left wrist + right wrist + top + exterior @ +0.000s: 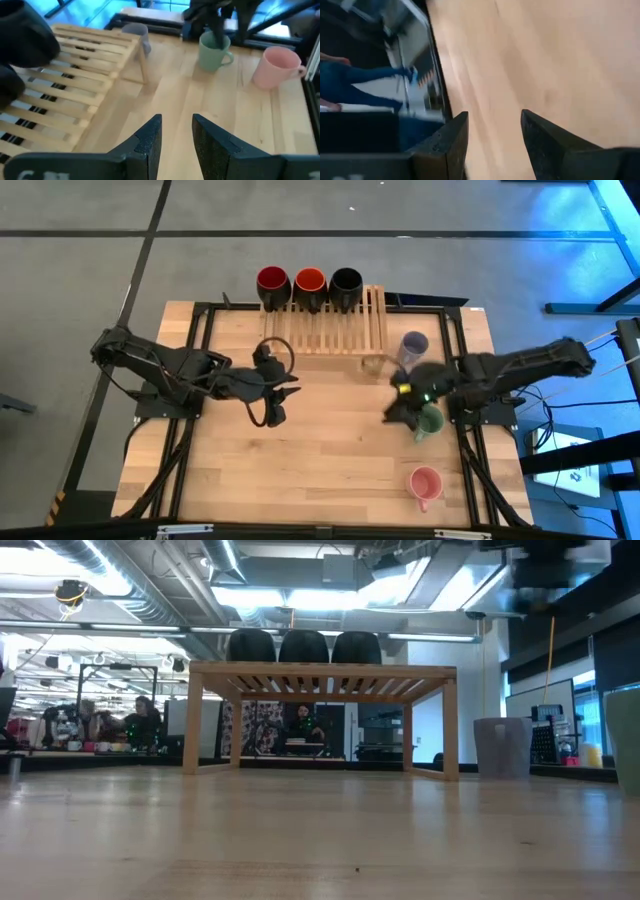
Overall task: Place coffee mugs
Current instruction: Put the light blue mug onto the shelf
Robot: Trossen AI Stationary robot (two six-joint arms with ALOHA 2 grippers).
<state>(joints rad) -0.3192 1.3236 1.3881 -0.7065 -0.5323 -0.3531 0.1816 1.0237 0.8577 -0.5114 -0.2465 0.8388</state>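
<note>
Three coffee mugs, dark red (272,280), red-orange (310,280) and black (346,280), stand on the far edge of the slatted rack (330,325). The lavender-blue mug (413,345) stands on the table at the rack's right end. The green mug (430,423) and the pink mug (425,483) stand upright on the table's right side. My right gripper (393,414) is open high above the table; its wrist view shows only bare table between the fingers (492,145). My left gripper (176,135) is open over the table's middle, near the rack's front.
The wooden rack (320,675) stands on legs at the table's far middle, with open space under it. Black frame rails (200,350) run along the table's sides. Bare wood lies between the two grippers and toward the near edge. People sit in the room behind.
</note>
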